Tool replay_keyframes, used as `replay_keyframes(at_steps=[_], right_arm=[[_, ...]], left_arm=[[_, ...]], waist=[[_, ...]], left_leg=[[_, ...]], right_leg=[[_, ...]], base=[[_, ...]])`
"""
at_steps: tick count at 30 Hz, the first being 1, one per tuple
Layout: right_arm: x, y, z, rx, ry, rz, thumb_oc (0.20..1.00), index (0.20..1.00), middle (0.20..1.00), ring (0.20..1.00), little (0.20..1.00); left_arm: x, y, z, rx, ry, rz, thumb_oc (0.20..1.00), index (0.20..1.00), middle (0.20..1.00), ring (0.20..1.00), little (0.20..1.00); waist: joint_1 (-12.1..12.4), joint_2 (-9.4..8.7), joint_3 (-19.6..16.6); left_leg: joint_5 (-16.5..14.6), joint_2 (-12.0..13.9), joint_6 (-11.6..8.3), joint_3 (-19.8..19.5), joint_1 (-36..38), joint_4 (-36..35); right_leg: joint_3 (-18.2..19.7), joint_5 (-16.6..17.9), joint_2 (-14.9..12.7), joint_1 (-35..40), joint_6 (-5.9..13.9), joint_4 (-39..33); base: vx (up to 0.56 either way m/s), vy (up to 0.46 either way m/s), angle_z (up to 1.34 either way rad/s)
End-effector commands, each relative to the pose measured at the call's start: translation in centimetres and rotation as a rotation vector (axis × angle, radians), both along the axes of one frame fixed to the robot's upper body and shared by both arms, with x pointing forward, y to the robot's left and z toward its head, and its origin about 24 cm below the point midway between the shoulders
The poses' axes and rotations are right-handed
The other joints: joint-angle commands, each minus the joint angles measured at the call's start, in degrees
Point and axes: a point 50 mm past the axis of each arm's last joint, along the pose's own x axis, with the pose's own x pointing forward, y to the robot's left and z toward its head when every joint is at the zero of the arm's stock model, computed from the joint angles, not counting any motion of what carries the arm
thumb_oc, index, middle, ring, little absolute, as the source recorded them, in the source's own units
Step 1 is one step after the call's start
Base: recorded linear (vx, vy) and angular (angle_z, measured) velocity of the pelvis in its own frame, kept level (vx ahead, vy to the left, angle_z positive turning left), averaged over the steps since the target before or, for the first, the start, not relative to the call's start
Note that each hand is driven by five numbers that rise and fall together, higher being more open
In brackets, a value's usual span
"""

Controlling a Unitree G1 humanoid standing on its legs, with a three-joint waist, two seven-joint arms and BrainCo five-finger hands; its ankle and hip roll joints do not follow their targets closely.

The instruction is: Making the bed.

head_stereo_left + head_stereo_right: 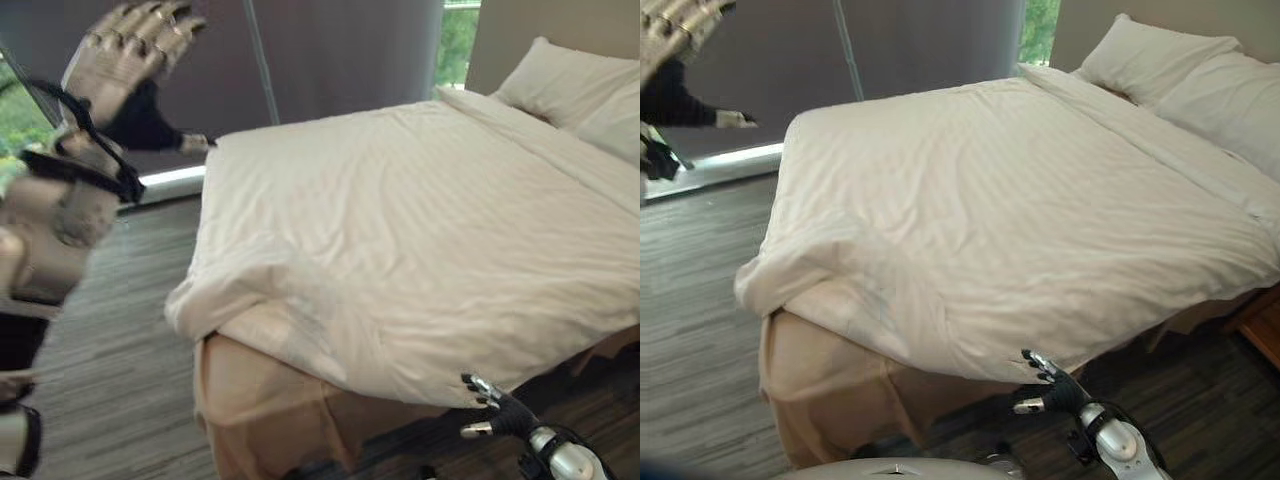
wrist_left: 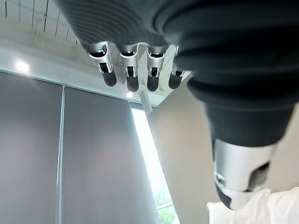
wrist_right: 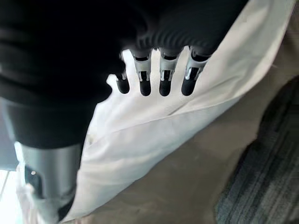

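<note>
Bedding is taking up most of the head views: a white duvet (image 1: 400, 240) is lying spread over the bed (image 1: 270, 410), running from the centre out toward 3 o'clock, with its near edge hanging over the side of the mattress from 9 o'clock round to 5 o'clock. At the foot corner, about 8 o'clock, the duvet is bunching into a loose fold and leaving the tan bed skirt (image 1: 830, 400) showing beneath it. Two white pillows (image 1: 580, 85) are resting at the head of the bed near 2 o'clock. Right hand (image 1: 490, 405) is hovering at 5 o'clock, just below the hanging duvet edge, its fingers (image 3: 154, 79) extending straight and slightly apart, gripping nothing; its wrist view is showing the dark tips close to the white cloth, and whether they are touching it cannot be told. Left hand (image 1: 130, 50) is raised high at 10 o'clock, well apart from the bed, its fingers (image 2: 133, 70) reaching out loosely side by side and holding nothing. Behind the bed, grey curtains (image 1: 330, 55) are covering the window from 11 to 1 o'clock, and grey wood-look flooring (image 1: 120, 330) is stretching out at 8 o'clock.
</note>
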Motion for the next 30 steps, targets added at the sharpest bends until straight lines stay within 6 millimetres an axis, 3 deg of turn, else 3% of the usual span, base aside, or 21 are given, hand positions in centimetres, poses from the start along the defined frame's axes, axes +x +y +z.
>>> replay_keyframes(at_steps=[1, 2, 3, 4, 6, 8, 9, 10, 12, 14, 16, 17, 18, 19, 21, 22, 23, 24, 27, 28, 30], right_arm=[[2.7, 0.5, 2.0, 0.037, -0.140, -0.004, 1.000, 1.000, 1.000, 1.000, 1.000], [2.8, 0.5, 1.6, 0.038, -0.119, -0.017, 1.000, 1.000, 1.000, 1.000, 1.000], [2.6, 0.6, 1.1, 0.041, -0.115, -0.047, 1.000, 1.000, 1.000, 1.000, 1.000], [3.0, 0.4, 1.4, 0.024, -0.132, -0.034, 1.000, 1.000, 1.000, 1.000, 1.000], [3.2, -0.1, 1.9, 0.006, -0.158, -0.033, 1.000, 1.000, 1.000, 1.000, 1.000], [3.8, -0.1, 2.3, 0.016, -0.183, -0.033, 1.000, 1.000, 1.000, 1.000, 1.000], [4.6, -0.1, 2.8, 0.033, -0.166, 0.008, 1.000, 1.000, 1.000, 1.000, 1.000], [4.1, 0.2, 3.3, 0.077, -0.178, 0.025, 1.000, 1.000, 1.000, 1.000, 1.000], [3.6, 0.4, 2.9, 0.090, -0.167, 0.020, 1.000, 1.000, 1.000, 1.000, 1.000], [4.4, 2.1, 2.0, 0.117, -0.182, 0.011, 1.000, 1.000, 1.000, 1.000, 1.000], [4.7, 2.3, 2.0, 0.121, -0.192, 0.014, 1.000, 1.000, 1.000, 1.000, 1.000], [4.9, 2.6, 2.0, 0.132, -0.188, 0.034, 1.000, 1.000, 1.000, 1.000, 1.000], [4.6, 2.6, 2.0, 0.130, -0.173, 0.062, 1.000, 1.000, 1.000, 1.000, 1.000], [4.1, 2.3, 1.8, 0.127, -0.159, 0.057, 1.000, 1.000, 1.000, 1.000, 1.000], [3.9, 2.3, 1.5, 0.123, -0.150, 0.048, 1.000, 1.000, 1.000, 1.000, 1.000], [3.9, 2.5, 1.0, 0.123, -0.137, 0.034, 1.000, 1.000, 1.000, 1.000, 1.000], [4.0, 2.7, 1.0, 0.111, -0.154, 0.029, 1.000, 1.000, 1.000, 1.000, 1.000], [4.4, 2.8, 1.1, 0.106, -0.160, 0.045, 1.000, 1.000, 1.000, 1.000, 1.000], [5.1, 2.9, 1.4, 0.107, -0.186, 0.037, 1.000, 1.000, 1.000, 1.000, 1.000], [5.4, 2.8, 1.8, 0.105, -0.198, 0.039, 1.000, 1.000, 1.000, 1.000, 1.000], [5.6, 2.6, 2.0, 0.098, -0.203, 0.041, 1.000, 1.000, 1.000, 1.000, 1.000]], left_arm=[[-1.1, 4.2, 4.0, -0.053, -0.136, 0.231, 1.000, 1.000, 1.000, 1.000, 1.000], [-1.5, 5.3, 2.3, -0.078, -0.100, 0.303, 1.000, 1.000, 1.000, 1.000, 1.000], [-1.9, 7.8, -2.4, -0.185, -0.012, 0.380, 1.000, 1.000, 1.000, 1.000, 1.000], [-3.1, 9.6, -5.3, -0.225, 0.042, 0.441, 1.000, 1.000, 1.000, 1.000, 1.000], [-4.5, 10.4, -8.9, -0.309, 0.092, 0.468, 1.000, 1.000, 1.000, 1.000, 1.000], [-3.5, 9.3, -11.1, -0.408, 0.126, 0.406, 1.000, 1.000, 1.000, 1.000, 1.000], [-1.8, 11.6, -4.5, -0.394, 0.044, 0.427, 1.000, 1.000, 1.000, 1.000, 1.000], [-1.5, 12.2, 1.1, -0.433, -0.048, 0.379, 1.000, 1.000, 1.000, 1.000, 1.000], [-1.1, 12.2, 1.8, -0.469, -0.058, 0.363, 1.000, 1.000, 1.000, 1.000, 1.000], [1.3, 10.2, -3.4, -0.528, 0.028, 0.314, 1.000, 1.000, 1.000, 1.000, 1.000], [1.6, 10.1, -4.1, -0.556, 0.042, 0.310, 1.000, 1.000, 1.000, 1.000, 1.000], [1.6, 11.4, -4.4, -0.602, 0.055, 0.367, 1.000, 1.000, 1.000, 1.000, 1.000], [1.2, 12.6, -3.9, -0.653, 0.061, 0.402, 1.000, 1.000, 1.000, 1.000, 1.000], [1.4, 12.0, -1.7, -0.645, 0.031, 0.337, 1.000, 1.000, 1.000, 1.000, 1.000], [1.5, 11.5, -1.5, -0.642, 0.032, 0.306, 1.000, 1.000, 1.000, 1.000, 1.000], [1.6, 11.1, -1.1, -0.619, 0.030, 0.282, 1.000, 1.000, 1.000, 1.000, 1.000], [2.1, 10.3, -2.6, -0.638, 0.058, 0.256, 1.000, 1.000, 1.000, 1.000, 1.000], [2.5, 9.9, -2.5, -0.634, 0.054, 0.254, 1.000, 1.000, 1.000, 1.000, 1.000], [3.2, 8.9, -1.2, -0.627, 0.035, 0.223, 1.000, 1.000, 1.000, 1.000, 1.000], [3.2, 9.1, 0.2, -0.625, 0.012, 0.223, 1.000, 1.000, 1.000, 1.000, 1.000], [3.1, 9.5, 0.9, -0.626, 0.011, 0.239, 1.000, 1.000, 1.000, 1.000, 1.000]], waist=[[0.13, -1.53, 3.94], [0.14, -1.67, 4.71], [1.45, -2.25, 5.32], [1.58, -1.90, 5.76], [1.44, -1.95, 7.06], [1.08, -1.95, 9.25], [-0.64, -1.20, 9.42], [-2.45, -0.32, 9.67], [-2.09, -0.26, 9.90], [-1.97, -1.15, 10.98], [-1.96, -1.33, 11.14], [-2.50, -1.58, 11.26], [-2.98, -1.11, 10.97], [-2.46, -0.90, 10.70], [-2.16, -0.74, 10.50], [-1.98, -0.81, 10.42], [-1.62, -1.04, 10.51], [-1.77, -0.87, 10.43], [-1.37, -0.98, 10.77], [-1.23, -0.94, 11.08], [-1.13, -1.00, 11.43]], left_leg=[[-6.92, 0.83, -0.51, 0.38, 2.28, 0.80], [-6.82, 1.21, -0.59, 0.94, 1.40, 0.80], [-7.06, 1.28, -0.60, 0.85, 1.42, 0.80], [-6.98, 1.31, -0.62, 0.95, 1.30, 0.80], [-6.67, 1.58, -0.71, 0.92, 0.58, 0.80], [-5.58, 1.86, -0.74, 0.85, -1.66, 0.80], [-5.23, 2.10, -0.95, 1.56, -2.05, 0.80], [-4.75, 2.04, -1.00, 2.41, -3.42, 0.80], [-4.52, 1.94, -0.98, 2.61, -4.55, 0.80], [-3.47, 2.30, -0.90, 2.02, -8.23, 0.80], [-3.17, 2.45, -0.93, 2.04, -8.77, 0.80], [-2.98, 2.85, -1.03, 2.55, -9.04, 0.80], [-4.34, 3.08, -1.47, 2.53, -8.33, 0.80], [-4.32, 3.06, -1.51, 2.75, -8.33, 0.80], [-4.28, 3.09, -1.49, 2.48, -8.44, 0.80], [-2.84, 3.07, -1.26, 2.77, -9.04, 0.80], [-2.81, 3.00, -1.19, 2.52, -9.24, 0.80], [-2.78, 3.03, -1.18, 2.39, -9.39, 0.80], [-2.49, 3.11, -1.29, 2.19, -10.06, 0.80], [-2.19, 3.22, -1.40, 1.98, -10.82, 0.80], [-1.93, 3.42, -1.46, 1.86, -11.52, 0.80]], right_leg=[[0.32, -6.65, -3.50, 1.90, 4.88, 1.03], [1.05, -6.61, -3.26, 0.61, 4.75, 1.03], [0.98, -6.97, -3.19, 0.65, 4.64, 1.03], [1.25, -6.92, -3.06, 0.42, 4.51, 1.03], [1.46, -6.73, -2.81, -0.28, 4.31, 1.03], [1.86, -5.94, -2.57, -2.42, 4.06, 1.03], [2.47, -5.55, -2.47, -3.36, 4.29, 1.03], [3.48, -4.51, -2.35, -5.65, 4.72, 1.03], [3.63, -4.06, -2.36, -7.07, 4.88, 1.03], [4.07, -3.48, -1.92, -10.85, 4.63, 1.21], [4.43, -3.35, -1.81, -11.60, 4.56, 1.30], [5.12, -3.06, -1.69, -12.52, 4.56, 1.31], [5.96, -3.88, -1.50, -12.40, 5.15, 1.33], [6.04, -3.83, -1.50, -12.56, 5.12, 1.33], [5.87, -3.89, -1.50, -12.52, 5.03, 1.32], [5.39, -3.02, -1.51, -13.05, 4.42, 1.38], [5.33, -3.09, -1.50, -13.20, 4.30, 1.41], [5.37, -3.10, -1.37, -13.36, 4.22, 1.38], [5.41, -2.89, -1.32, -14.06, 4.19, 1.33], [5.47, -2.61, -1.21, -14.92, 4.22, 1.30], [5.43, -2.42, -1.13, -15.64, 4.23, 1.30]], base=[[-0.02, -0.071, -0.14], [-0.04, -0.068, -0.15], [-0.05, -0.047, -0.21], [-0.04, -0.008, -0.41], [-0.10, -0.020, -0.27], [-0.14, -0.023, 0.18], [-0.09, 0.030, 0.28], [-0.04, 0.039, 0.17], [-0.08, 0.002, -0.03], [-0.13, -0.055, -0.42], [-0.03, -0.019, -0.08], [0.10, 0.020, -0.09], [0.13, 0.031, -0.55], [0.14, 0.033, -0.66], [0.00, -0.028, -0.43], [-0.05, -0.048, 0.02], [-0.04, -0.060, 0.13], [0.00, -0.029, 0.07], [-0.01, -0.017, 0.03], [-0.04, -0.041, 0.05], [-0.04, -0.030, 0.07]])
